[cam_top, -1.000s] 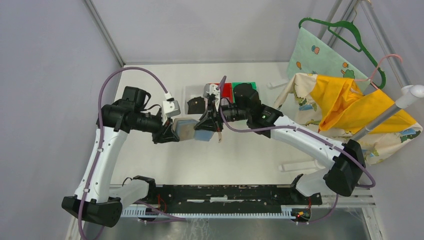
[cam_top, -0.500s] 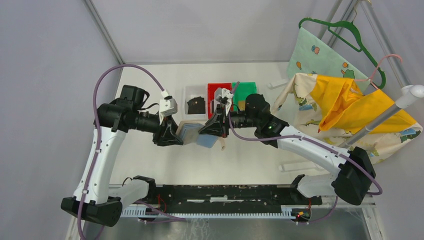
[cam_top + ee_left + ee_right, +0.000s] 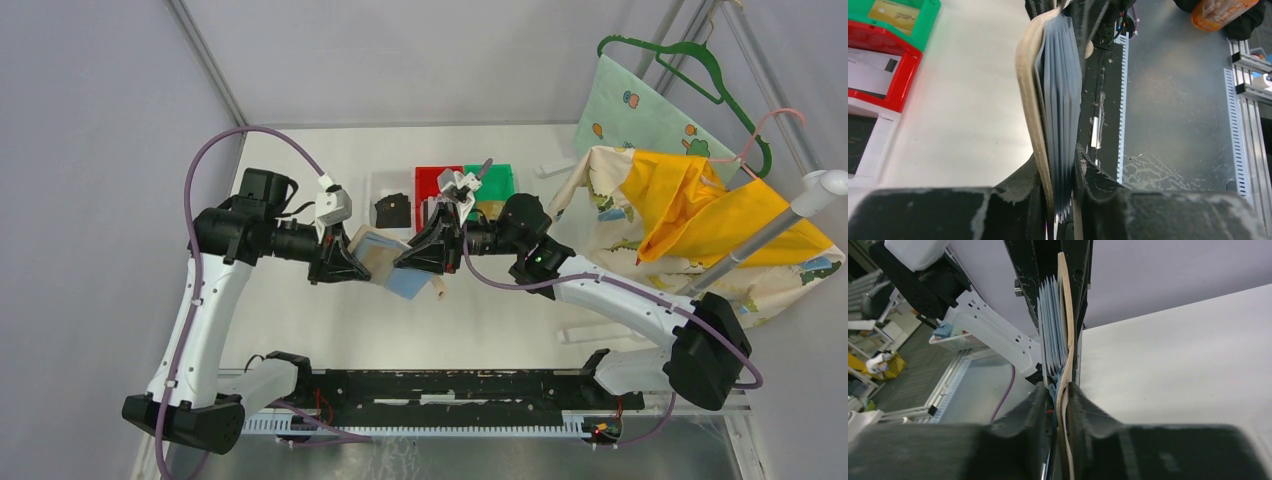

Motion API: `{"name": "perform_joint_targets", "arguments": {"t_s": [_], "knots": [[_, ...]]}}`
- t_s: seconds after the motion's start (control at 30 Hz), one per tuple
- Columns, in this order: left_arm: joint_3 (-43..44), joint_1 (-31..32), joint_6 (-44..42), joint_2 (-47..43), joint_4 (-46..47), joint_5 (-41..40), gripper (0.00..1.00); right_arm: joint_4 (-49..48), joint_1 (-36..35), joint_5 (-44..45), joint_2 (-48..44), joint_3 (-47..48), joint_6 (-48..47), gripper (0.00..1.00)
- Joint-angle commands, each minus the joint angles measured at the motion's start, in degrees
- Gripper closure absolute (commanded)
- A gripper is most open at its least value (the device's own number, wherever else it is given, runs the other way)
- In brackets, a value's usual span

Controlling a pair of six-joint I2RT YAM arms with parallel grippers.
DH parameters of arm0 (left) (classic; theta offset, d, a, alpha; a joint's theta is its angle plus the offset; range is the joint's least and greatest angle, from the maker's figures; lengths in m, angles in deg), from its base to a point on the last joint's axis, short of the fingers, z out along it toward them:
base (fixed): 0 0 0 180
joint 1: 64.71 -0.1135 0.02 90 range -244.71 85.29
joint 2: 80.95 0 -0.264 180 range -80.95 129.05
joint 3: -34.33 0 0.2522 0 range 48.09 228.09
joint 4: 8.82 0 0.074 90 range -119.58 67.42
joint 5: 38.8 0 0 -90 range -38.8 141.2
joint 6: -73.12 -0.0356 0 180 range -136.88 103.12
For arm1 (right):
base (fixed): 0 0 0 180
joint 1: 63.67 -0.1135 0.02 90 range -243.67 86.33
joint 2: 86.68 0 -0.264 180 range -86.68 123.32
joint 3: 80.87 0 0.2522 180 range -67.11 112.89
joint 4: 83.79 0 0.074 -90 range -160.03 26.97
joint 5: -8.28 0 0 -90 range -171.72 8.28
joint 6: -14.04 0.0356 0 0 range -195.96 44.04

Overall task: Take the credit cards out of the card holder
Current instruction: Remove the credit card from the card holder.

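Your two grippers share one holder over the table (image 3: 480, 320). The left gripper (image 3: 347, 264) is clamped on one end and the right gripper (image 3: 420, 255) has the other between its jaws, which are opening. The holder (image 3: 385, 265) spans the gap between them, just in front of three bins. Your left wrist view shows its one beige cover (image 3: 1027, 85) bowed outward beside a fan of blue-grey sleeves (image 3: 1060, 95), packed too close to count; you cannot tell whether any card sits inside. Cards lie outside it in the bins: overlapping black cards (image 3: 393, 211) in the white bin (image 3: 375, 195), a silvery card (image 3: 868, 70) in the red bin (image 3: 425, 172), and a gold card (image 3: 895, 11) in the green bin (image 3: 505, 170).
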Motion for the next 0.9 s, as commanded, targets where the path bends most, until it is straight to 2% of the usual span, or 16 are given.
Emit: {"name": "perform_joint_targets", "arguments": {"t_s": [0.0,0.1,0.2,0.33,0.43,0.47,0.53,0.63,0.7,0.87], "knots": [[-1.01,0.13,10.48,-2.49,10.77,1.25,0.87,-5.94,0.10,-0.71,-0.52,-0.07,2.02,0.66],[-1.92,0.14,15.72,-3.95,16.28,-1.49,0.93,-4.09,0.13,-2.19,-0.42,-1.09,2.16,0.56],[-2.03,0.16,16.35,-5.23,17.51,-2.78,0.94,-3.92,0.31,-2.05,-1.31,-3.34,2.28,0.55],[-1.72,0.21,16.39,-5.44,17.17,-3.02,0.94,-4.29,0.27,-0.74,-2.37,-4.83,2.36,0.62],[-1.15,0.24,15.47,-5.23,15.65,-2.69,0.92,-3.75,0.30,0.77,-1.71,-3.65,2.73,0.77],[-1.01,0.25,15.46,-5.14,15.29,-2.16,0.89,-3.72,0.30,1.24,-1.24,-2.91,3.16,0.82],[-1.04,0.22,15.68,-5.17,14.87,-0.91,0.71,-3.77,0.31,2.52,-0.15,-1.45,4.76,0.92],[-0.65,0.20,15.53,-5.00,13.56,1.29,0.53,-4.22,0.35,4.13,0.78,-0.49,6.91,1.00],[0.16,0.25,13.95,-4.83,11.64,2.08,0.48,-3.38,0.35,5.32,0.52,-0.80,6.52,1.00],[1.22,0.21,9.67,-3.92,7.40,2.26,0.47,-2.11,0.44,7.69,-1.12,-2.74,5.14,1.00]]}}
